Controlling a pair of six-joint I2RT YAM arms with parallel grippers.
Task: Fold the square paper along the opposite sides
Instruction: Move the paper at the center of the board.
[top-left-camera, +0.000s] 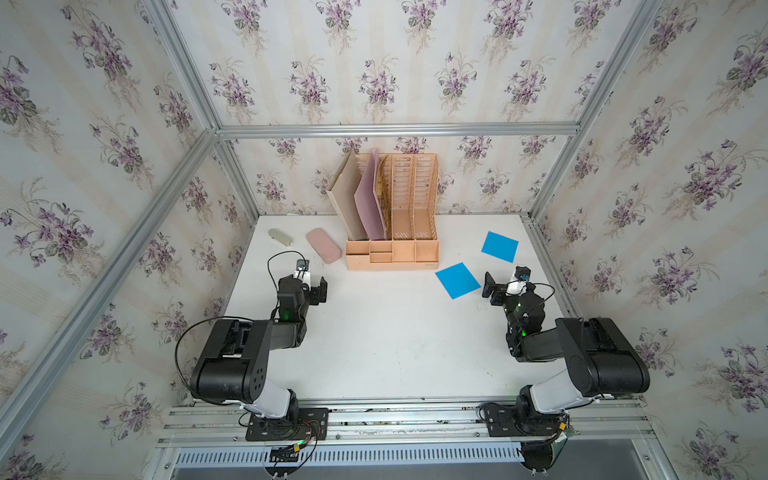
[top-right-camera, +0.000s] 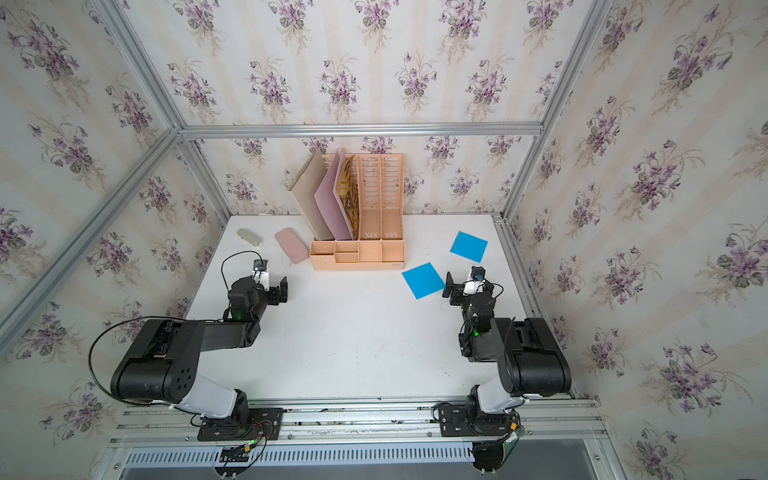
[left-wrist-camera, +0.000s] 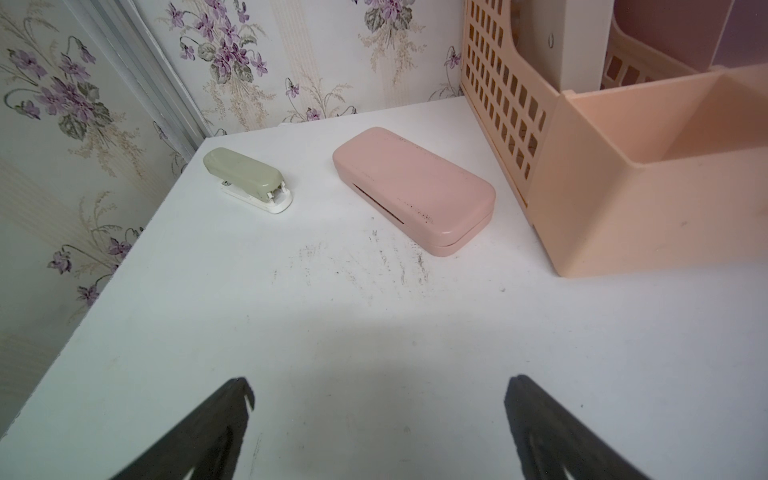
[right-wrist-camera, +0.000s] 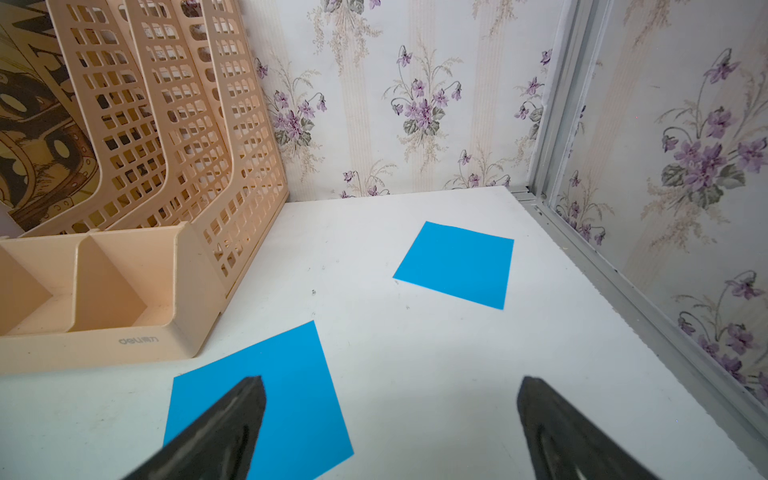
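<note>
— Where is the square paper to be found?

— Two are seen, both flat and unfolded on the right half of the desk (top-left-camera: 395, 345). The nearer blue sheet (right-wrist-camera: 291, 399) is laid just beside the right pincer (right-wrist-camera: 390, 386), by the front corner of the file organiser (top-left-camera: 392, 257). In the right wrist view one fingertip (right-wrist-camera: 249, 395) is seen across its edge; it is held above the sheet, not touching it. The farther blue sheet (right-wrist-camera: 457, 266) is placed beyond it, towards the back wall.

— And how are the pincers held?

— Both are spread wide, with nothing gripped. The left pincer (left-wrist-camera: 378, 390) is kept well apart from both sheets, faced towards a pink case (left-wrist-camera: 411, 187) and a stapler (left-wrist-camera: 249, 183).
</note>
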